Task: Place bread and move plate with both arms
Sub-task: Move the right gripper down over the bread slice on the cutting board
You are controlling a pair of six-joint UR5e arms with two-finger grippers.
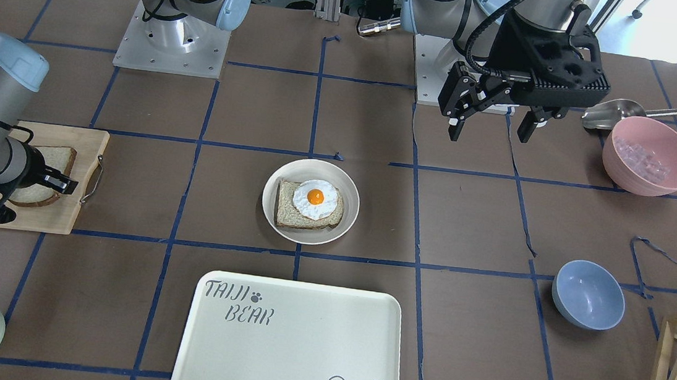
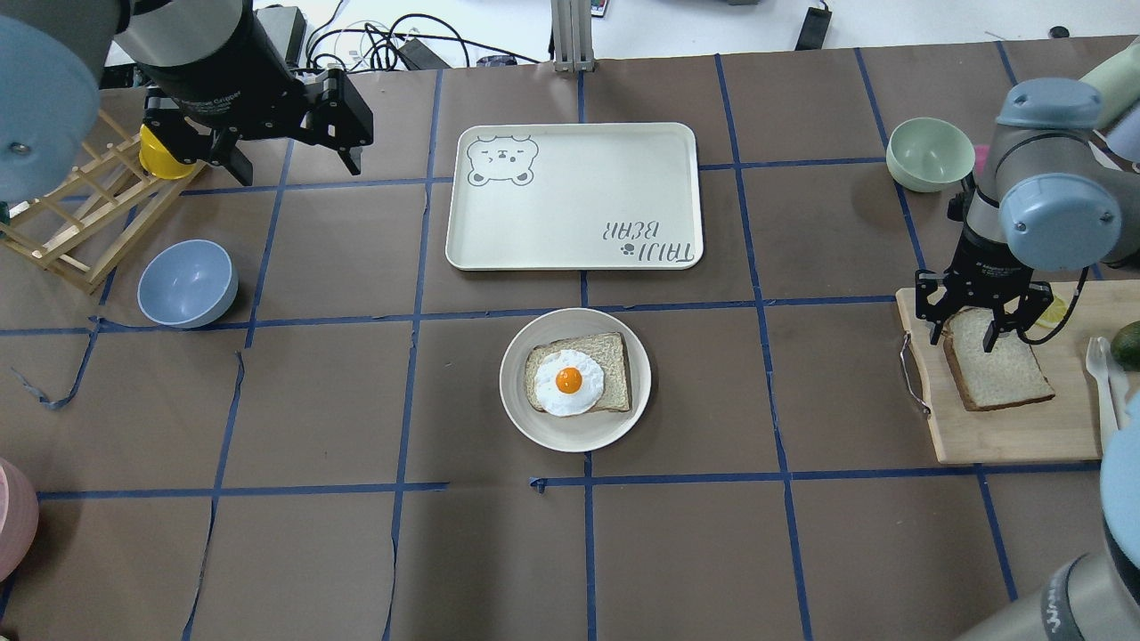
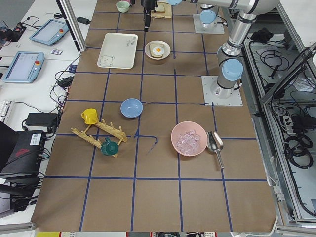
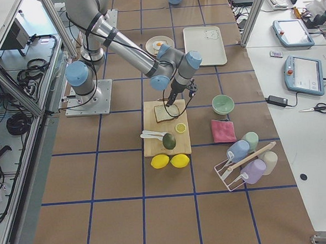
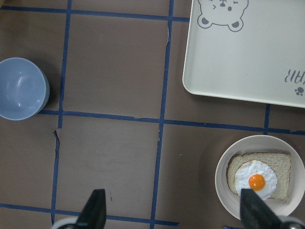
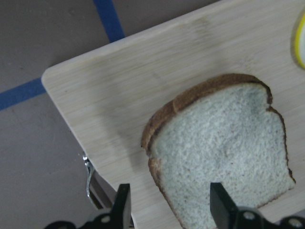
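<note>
The bread (image 2: 1002, 372) lies flat on a wooden cutting board (image 2: 1006, 436) at the table's right end. My right gripper (image 2: 962, 341) is open just over it. In the right wrist view (image 6: 170, 205) one finger is over the board beside the crust and the other over the crumb (image 6: 224, 143). The plate (image 2: 574, 441) sits mid-table and holds a darker slice with a fried egg (image 2: 568, 383). My left gripper (image 2: 294, 165) is open and empty, high over the far left, well away from the plate (image 5: 259, 143).
The TAIJI BEAR tray (image 2: 574, 196) lies just beyond the plate. A blue bowl (image 2: 187, 283), a wooden rack (image 2: 71, 223) and a yellow cup (image 2: 160, 156) are at the left. A green bowl (image 2: 929, 153) is beyond the board. An avocado (image 2: 1127, 343) sits on the board.
</note>
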